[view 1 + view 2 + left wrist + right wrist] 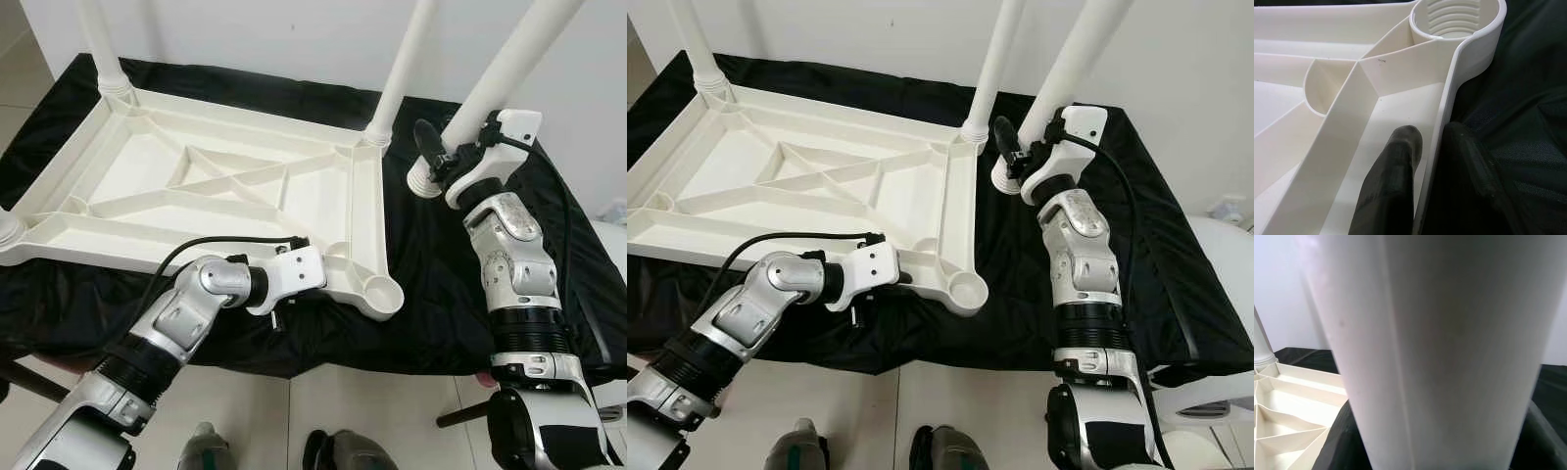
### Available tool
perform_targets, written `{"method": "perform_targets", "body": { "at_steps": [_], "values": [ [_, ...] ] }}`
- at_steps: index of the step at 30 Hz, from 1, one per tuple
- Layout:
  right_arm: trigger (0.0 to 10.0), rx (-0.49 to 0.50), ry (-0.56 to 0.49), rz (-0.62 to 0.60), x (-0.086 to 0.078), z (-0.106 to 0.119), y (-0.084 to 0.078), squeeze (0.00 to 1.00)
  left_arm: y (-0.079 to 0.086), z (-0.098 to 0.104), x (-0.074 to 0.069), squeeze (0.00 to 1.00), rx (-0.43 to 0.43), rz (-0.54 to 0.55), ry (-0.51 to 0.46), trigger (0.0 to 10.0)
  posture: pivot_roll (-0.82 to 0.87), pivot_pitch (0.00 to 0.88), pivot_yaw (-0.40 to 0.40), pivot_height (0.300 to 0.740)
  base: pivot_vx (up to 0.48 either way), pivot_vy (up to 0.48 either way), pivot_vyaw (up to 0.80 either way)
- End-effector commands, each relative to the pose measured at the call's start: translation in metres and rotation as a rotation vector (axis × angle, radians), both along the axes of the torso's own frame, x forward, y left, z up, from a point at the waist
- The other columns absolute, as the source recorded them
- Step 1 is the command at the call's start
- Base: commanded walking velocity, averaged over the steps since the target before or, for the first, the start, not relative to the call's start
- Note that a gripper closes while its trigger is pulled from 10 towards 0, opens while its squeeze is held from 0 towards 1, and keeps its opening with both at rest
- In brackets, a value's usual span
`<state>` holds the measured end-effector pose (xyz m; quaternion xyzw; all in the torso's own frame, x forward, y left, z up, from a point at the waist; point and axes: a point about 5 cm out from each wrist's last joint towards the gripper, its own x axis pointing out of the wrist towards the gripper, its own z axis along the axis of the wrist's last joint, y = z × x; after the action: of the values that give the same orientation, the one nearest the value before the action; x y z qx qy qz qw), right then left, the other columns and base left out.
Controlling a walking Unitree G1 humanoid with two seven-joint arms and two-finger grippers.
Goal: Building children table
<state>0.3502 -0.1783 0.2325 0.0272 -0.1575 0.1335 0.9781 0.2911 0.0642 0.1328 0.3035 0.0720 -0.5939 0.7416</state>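
**Robot holds the last table leg, ready to screw it into the open corner socket**

A white plastic tabletop (pixel 225 186) lies upside down on a black cloth (pixel 451 304), its ribbed underside facing up. Legs already stand in the far left corner (pixel 103 44) and the far right corner (pixel 402 69), and another leg's base shows at the near left corner. The near right corner socket (pixel 377 292) is empty, and the left wrist view shows threads inside it.

The left gripper (pixel 1430 161) straddles the tabletop's near edge, one black finger (pixel 1396 176) inside the rim wall and the other outside, just beside that empty socket. The right gripper (pixel 436 157) is clasped around the loose fourth leg (pixel 505 64), holding it upright and tilted above the cloth, its threaded end (pixel 423 181) well apart from the socket.

To do this step well, the right arm would likely need to carry the leg over the empty socket, bring it square to the opening, then lower and turn it so the threads catch cleanly. The left grip should be firm to stop the tabletop from sliding or twisting.
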Motion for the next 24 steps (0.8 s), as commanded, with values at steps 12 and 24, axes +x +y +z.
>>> {"method": "perform_targets", "body": {
  "at_steps": [12,24],
  "values": [
    [10.0,-0.01,-0.013,-0.022,-0.003,0.0,-0.005,0.0,-0.013,0.005,0.009,1.0,-0.04,0.065,-0.053,10.0,0.05,0.069,-0.095,0.74,0.0,0.0,0.0],
    [10.0,-0.013,-0.014,-0.021,-0.003,0.001,-0.004,0.0,-0.012,0.007,0.019,0.0,-0.027,0.108,-0.066,10.0,0.05,0.074,-0.098,0.74,0.0,0.0,0.0]
  ]
}}
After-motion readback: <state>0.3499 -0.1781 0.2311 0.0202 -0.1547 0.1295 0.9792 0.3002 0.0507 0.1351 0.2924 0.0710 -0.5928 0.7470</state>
